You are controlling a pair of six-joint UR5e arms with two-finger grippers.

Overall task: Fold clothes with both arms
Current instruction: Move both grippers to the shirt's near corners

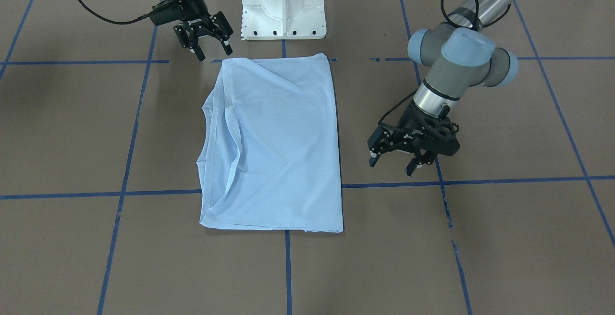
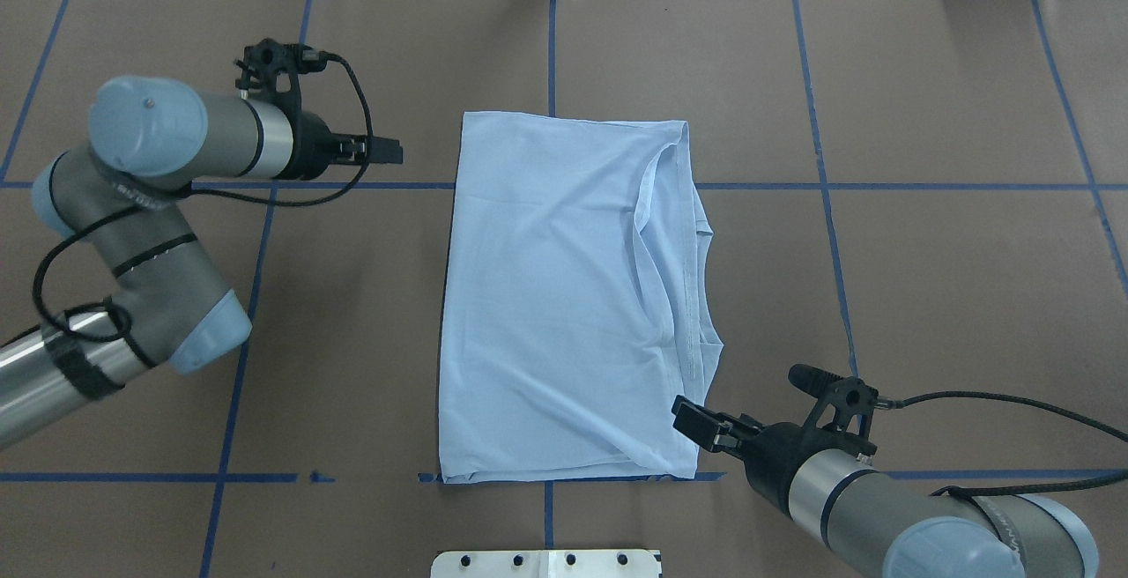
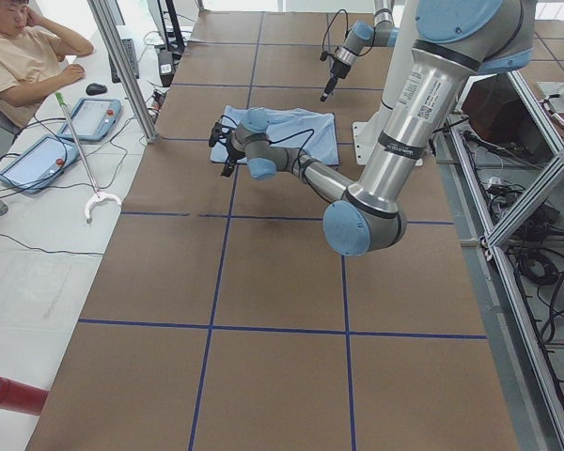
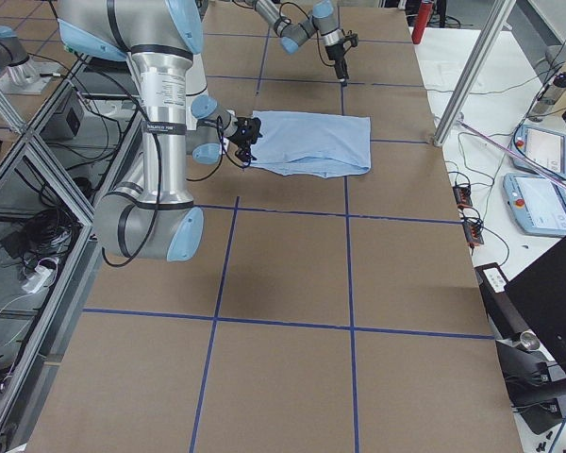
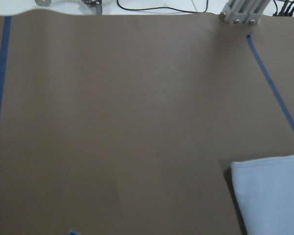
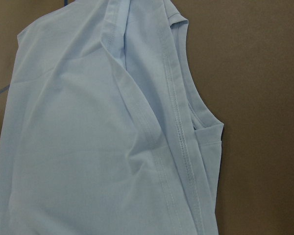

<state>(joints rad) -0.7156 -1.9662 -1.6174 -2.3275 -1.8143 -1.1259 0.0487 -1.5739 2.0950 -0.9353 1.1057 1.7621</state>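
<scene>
In the front-facing view, the light blue T-shirt (image 1: 274,147) lies flat in the middle of the table (image 1: 504,238), already folded into a long rectangle. Its hemmed edges are stacked along the side toward the robot's right. The left gripper (image 1: 391,163) hangs just beside the opposite long edge, with its fingers spread wide and nothing between them. The right gripper (image 1: 214,52) is near the corner closest to the white pedestal base (image 1: 283,5) — also wide open and empty.

The overhead view shows both grippers apart from the cloth, at diagonally opposite corners. I judge that the lengthwise folding is done and a crosswise fold is left, so the work is perhaps half finished.

From the table's left end, a person (image 3: 28,56) sits at a white desk with two control tablets (image 3: 99,117).

From the right end, aluminium frame posts (image 4: 467,71) stand around the table.

The left wrist camera sees mostly the matte brown surface with blue tape lines (image 5: 0,93) and one shirt corner. The right wrist camera sees the stitched hems — they are wrinkled and not lined up exactly.
</scene>
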